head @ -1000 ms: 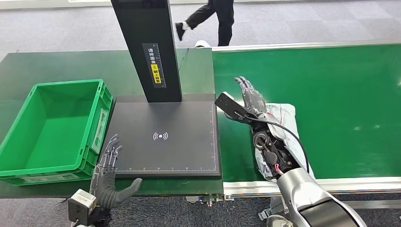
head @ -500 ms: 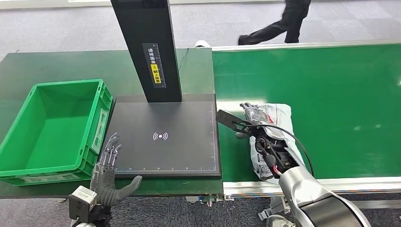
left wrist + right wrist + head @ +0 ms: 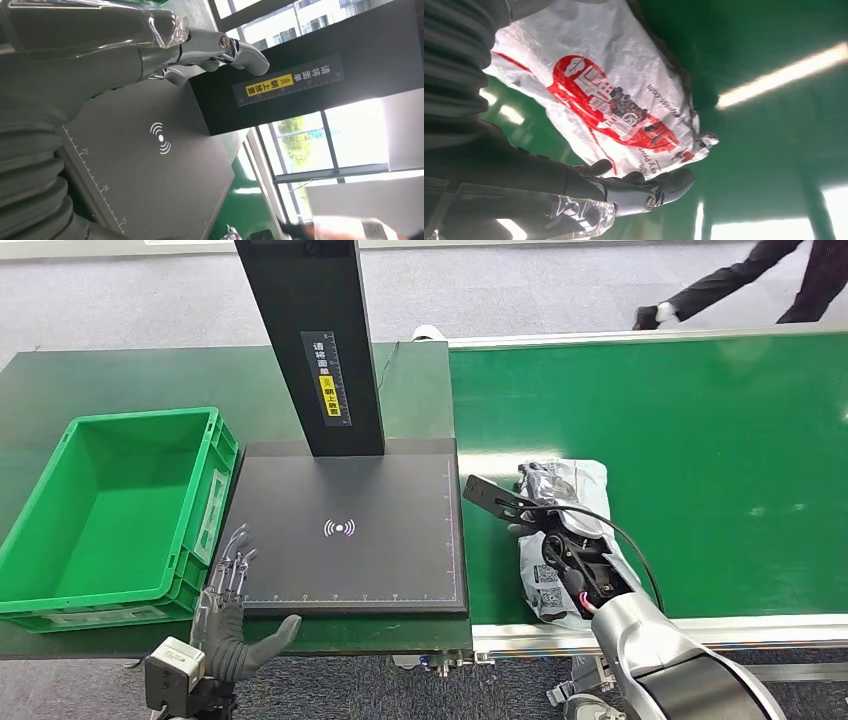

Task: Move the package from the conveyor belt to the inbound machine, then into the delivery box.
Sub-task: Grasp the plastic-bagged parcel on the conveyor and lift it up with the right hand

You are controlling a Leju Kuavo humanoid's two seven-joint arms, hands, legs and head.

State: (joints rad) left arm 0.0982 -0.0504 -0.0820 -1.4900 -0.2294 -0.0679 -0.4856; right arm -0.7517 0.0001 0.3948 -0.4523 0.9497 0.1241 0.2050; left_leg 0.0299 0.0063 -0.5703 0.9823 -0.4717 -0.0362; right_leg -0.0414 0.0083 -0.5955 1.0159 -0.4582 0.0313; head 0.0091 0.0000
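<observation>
Since a second ago my right hand has dropped from above onto the white, red-printed plastic mailer package, fingers open over its top on the green conveyor belt, at three o'clock from the flat black inbound scanner pad. Slippery film could bunch, so I might lift only a fold. Left hand idles, fingers spread.
</observation>
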